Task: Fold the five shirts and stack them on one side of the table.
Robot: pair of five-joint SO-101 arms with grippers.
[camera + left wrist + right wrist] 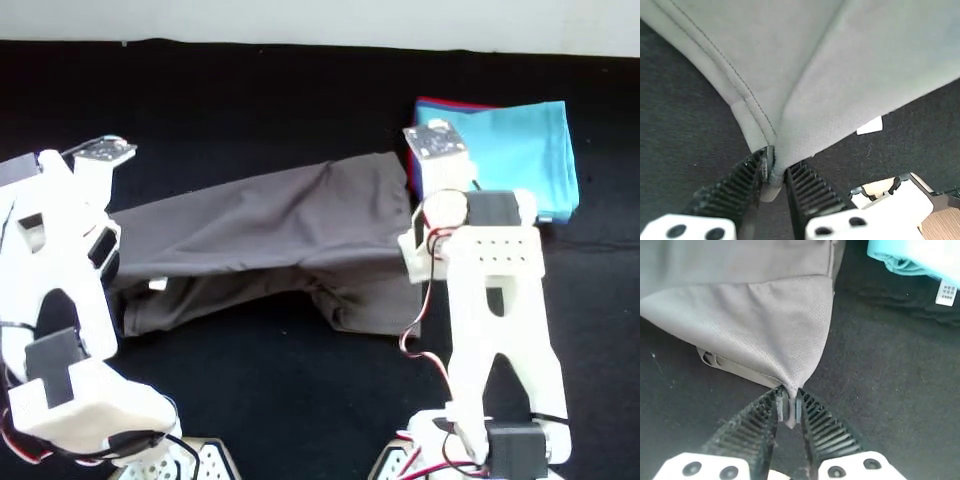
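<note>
Left gripper (pixel 774 176) and right gripper (pixel 789 409) each pinch a corner of the limp grey fabric shirt (pixel 270 225) (mid-fold, probably); next, lay that edge over evenly.

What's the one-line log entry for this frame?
left gripper: shut on grey shirt | right gripper: shut on grey shirt | folded stack: beside right arm

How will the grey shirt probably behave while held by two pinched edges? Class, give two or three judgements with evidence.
Probably floppy: the grey shirt sags and creases between the left gripper and right gripper. Likely light: thin fabric bunches into small pinches. It may slip little, since ribbed pads clamp it.
</note>
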